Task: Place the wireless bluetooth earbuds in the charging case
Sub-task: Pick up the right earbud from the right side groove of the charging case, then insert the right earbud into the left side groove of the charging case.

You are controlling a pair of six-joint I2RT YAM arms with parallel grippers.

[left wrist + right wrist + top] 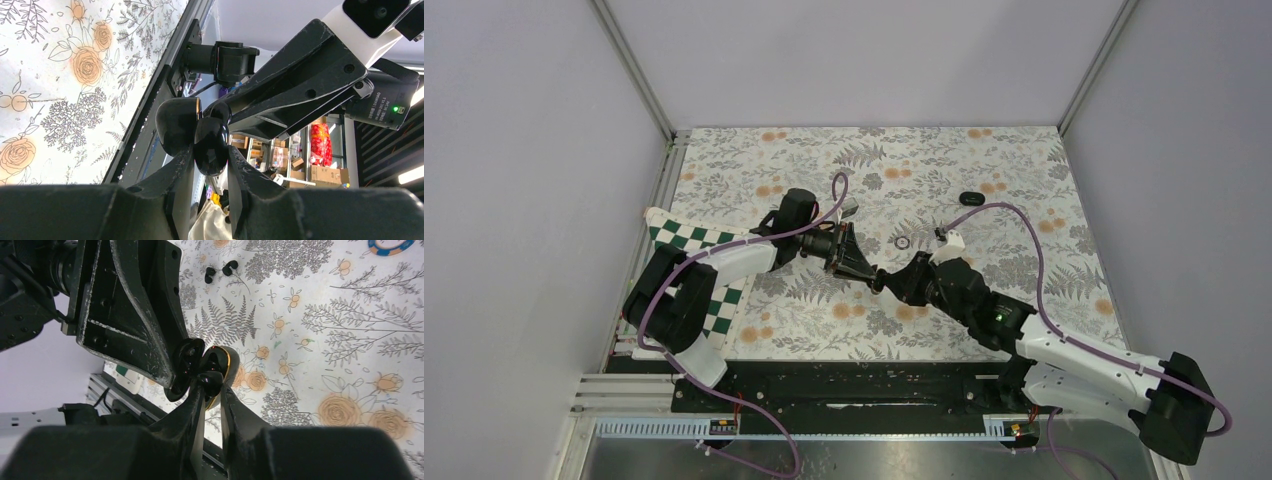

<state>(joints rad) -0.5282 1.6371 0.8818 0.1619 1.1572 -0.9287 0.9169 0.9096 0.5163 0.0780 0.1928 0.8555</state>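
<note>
From above, the left gripper [868,271] and right gripper [883,281] meet tip to tip over the middle of the table [1044,170]. The left wrist view shows the left fingers [182,170] clamped on the open charging case [211,145], held off the table. In the right wrist view, the right fingers [197,400] straddle the case's edge. They grip it. Both wireless bluetooth earbuds [210,274] lie on the table to the left.

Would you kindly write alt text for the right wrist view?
The right gripper pinches the open black charging case, which the left gripper holds above the floral table. Two earbuds lie on the table beyond.
</note>
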